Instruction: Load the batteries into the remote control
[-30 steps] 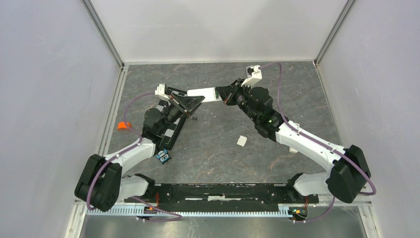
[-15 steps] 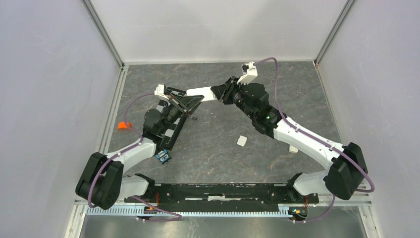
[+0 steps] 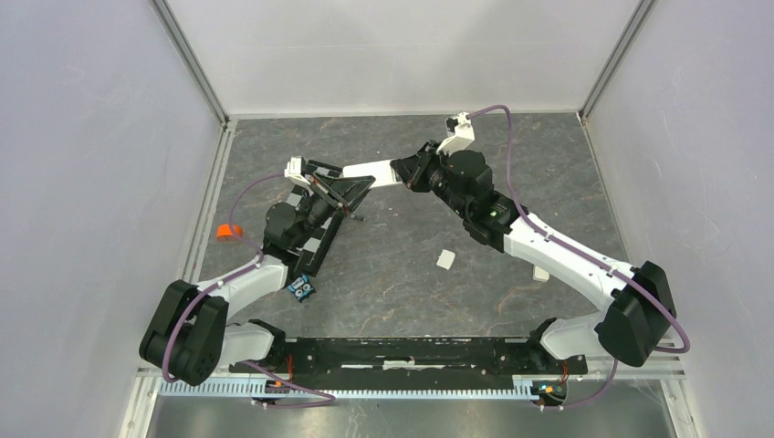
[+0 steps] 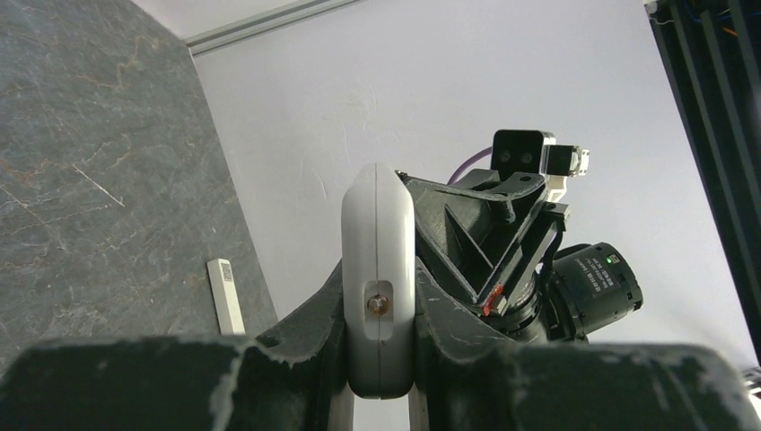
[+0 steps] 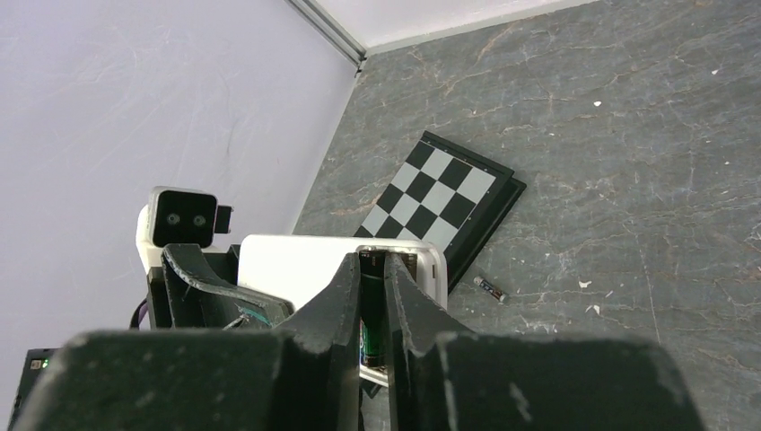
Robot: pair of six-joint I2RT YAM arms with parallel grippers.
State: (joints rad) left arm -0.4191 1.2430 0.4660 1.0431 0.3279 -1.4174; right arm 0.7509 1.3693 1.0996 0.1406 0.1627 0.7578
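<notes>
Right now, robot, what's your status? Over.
Left gripper shut on remote. Right gripper shut on battery, at remote's open slot. Other battery loose on table beside chessboard. Nothing blocking.

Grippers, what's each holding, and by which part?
Left gripper clamps the remote control by one end; right gripper pinches a battery across its body.

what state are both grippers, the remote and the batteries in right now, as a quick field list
left gripper: shut on the remote control, gripped at one end
right gripper: shut on a battery, held at the remote's open bay
second battery: loose on the table, just off the chessboard corner
batteries seated: cannot tell
small white piece: lying on the table, apart from both arms
</notes>
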